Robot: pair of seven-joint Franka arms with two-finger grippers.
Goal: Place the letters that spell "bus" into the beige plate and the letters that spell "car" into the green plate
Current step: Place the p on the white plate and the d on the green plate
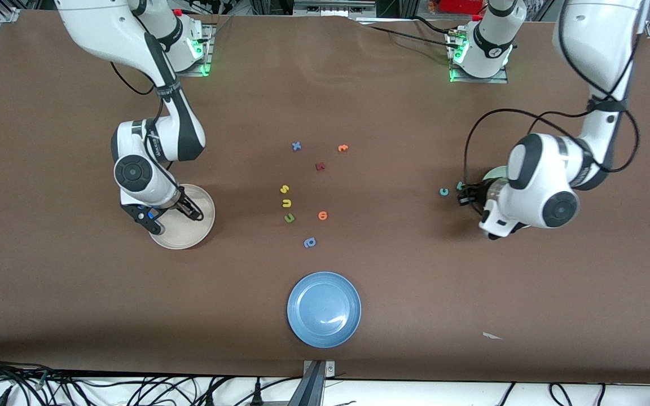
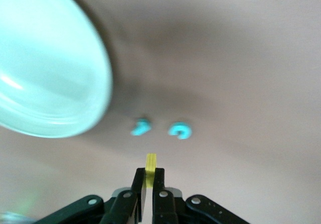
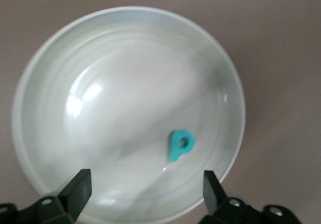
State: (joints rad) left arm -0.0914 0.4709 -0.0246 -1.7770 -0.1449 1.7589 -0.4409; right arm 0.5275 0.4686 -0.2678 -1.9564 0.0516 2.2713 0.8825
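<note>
The beige plate [image 1: 189, 234] lies at the right arm's end of the table, and my right gripper [image 1: 175, 219] hangs open over it. In the right wrist view the teal "b" [image 3: 179, 143] lies in that plate [image 3: 125, 78], apart from the open gripper [image 3: 145, 191]. My left gripper [image 2: 149, 176] is shut on a yellow letter [image 2: 151, 162], held on edge, over the table beside the teal "r" [image 2: 141, 127] and teal "c" [image 2: 179, 131]. The green plate [image 2: 45, 73] lies next to them, mostly hidden under the left arm [image 1: 494, 172]. The yellow "s" [image 1: 284, 189] and "u" [image 1: 286, 203] lie mid-table.
Mid-table are a green u-shaped letter [image 1: 289, 218], an orange letter [image 1: 323, 215], a blue letter [image 1: 310, 242], a blue x [image 1: 296, 146], an orange t [image 1: 342, 148] and a dark red letter [image 1: 320, 166]. A blue plate [image 1: 324, 309] sits nearest the front camera.
</note>
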